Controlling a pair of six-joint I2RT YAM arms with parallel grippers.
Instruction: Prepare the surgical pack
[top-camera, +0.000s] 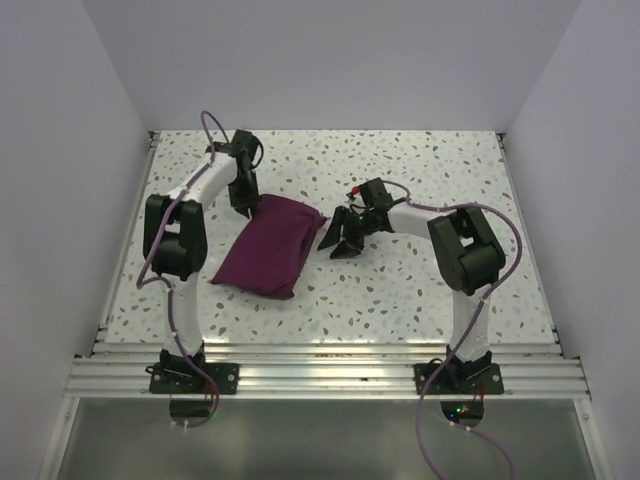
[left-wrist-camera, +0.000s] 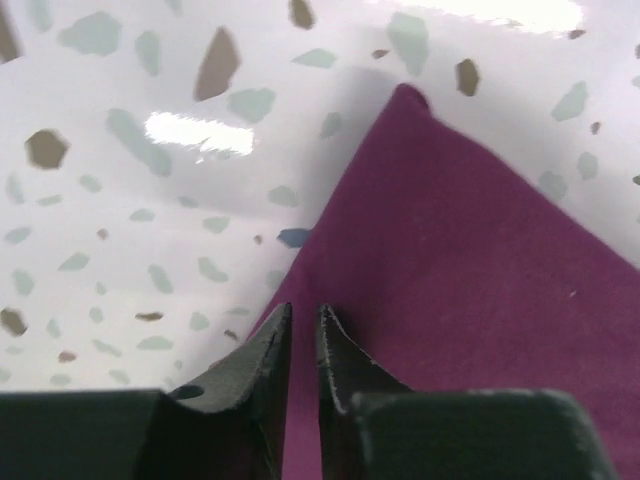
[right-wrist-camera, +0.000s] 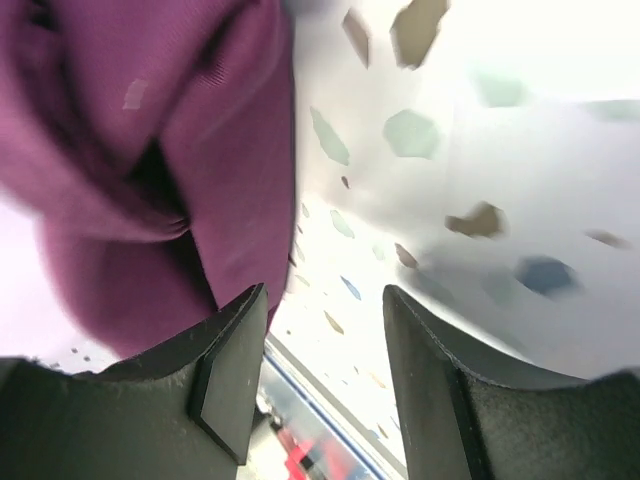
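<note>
**Top external view.** The surgical pack (top-camera: 268, 245) lies wrapped as a purple bundle on the speckled table (top-camera: 420, 290). It sits left of centre, with its long axis running from near-left to far-right. The left gripper (top-camera: 244, 208) points down at the far-left corner of the pack. The right gripper (top-camera: 340, 243) stands just beside the pack's far-right end, on the table side, low and angled toward the pack.

**Left wrist view.** The left gripper (left-wrist-camera: 303, 312) is over the pack's edge, where the cloth (left-wrist-camera: 470, 280) meets bare table (left-wrist-camera: 150, 200). Its jaws are parted by a narrow slit and are not seen to clamp anything.

**Right wrist view.** The right gripper (right-wrist-camera: 325, 290) is released, its jaws wide apart and empty. A folded end of the pack (right-wrist-camera: 230, 180) lies beyond the left-hand finger (right-wrist-camera: 225, 385).
</note>
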